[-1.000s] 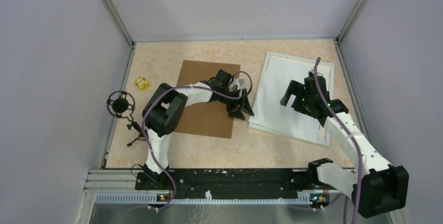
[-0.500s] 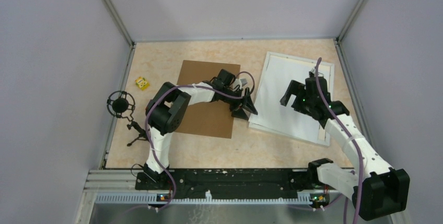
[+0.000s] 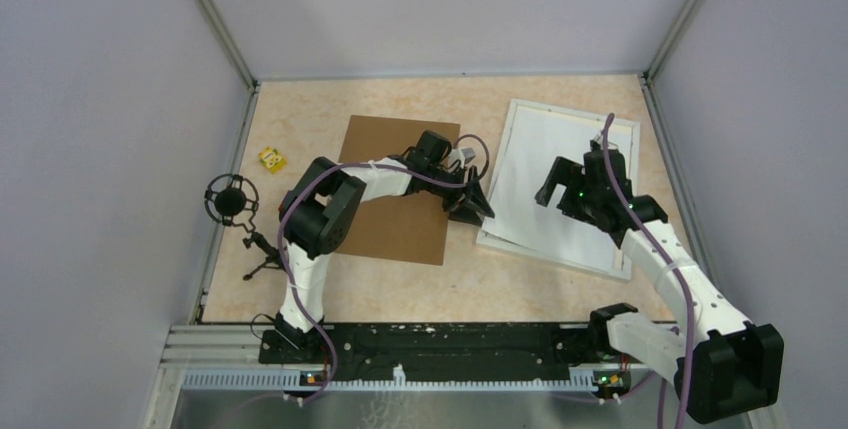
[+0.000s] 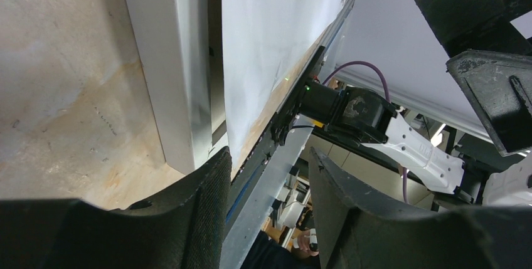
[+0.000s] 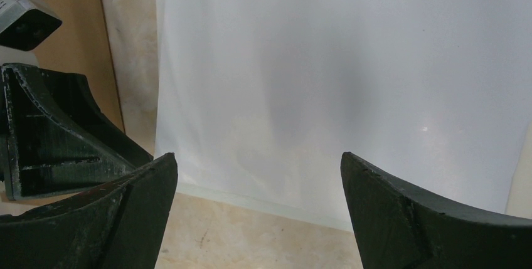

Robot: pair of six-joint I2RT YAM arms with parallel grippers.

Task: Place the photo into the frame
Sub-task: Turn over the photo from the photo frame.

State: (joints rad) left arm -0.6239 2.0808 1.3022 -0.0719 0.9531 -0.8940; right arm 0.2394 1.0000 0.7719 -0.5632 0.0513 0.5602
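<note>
The frame with thin white bars lies flat at the right of the table. A white sheet lies skewed on it, overhanging its near left edge. No dark print face shows, so I cannot tell whether this sheet is the photo. My left gripper is open and empty, low at the sheet's left edge. In the left wrist view its jaws stand beside the frame's bar and the sheet. My right gripper hovers wide open and empty over the sheet.
A plain brown board lies left of the frame, under my left arm. A small yellow block and a black stand sit by the left wall. Walls close in the table on three sides.
My left gripper has slid a little to the right, up to the left edge of the sheet and frame. The right arm has barely moved.
</note>
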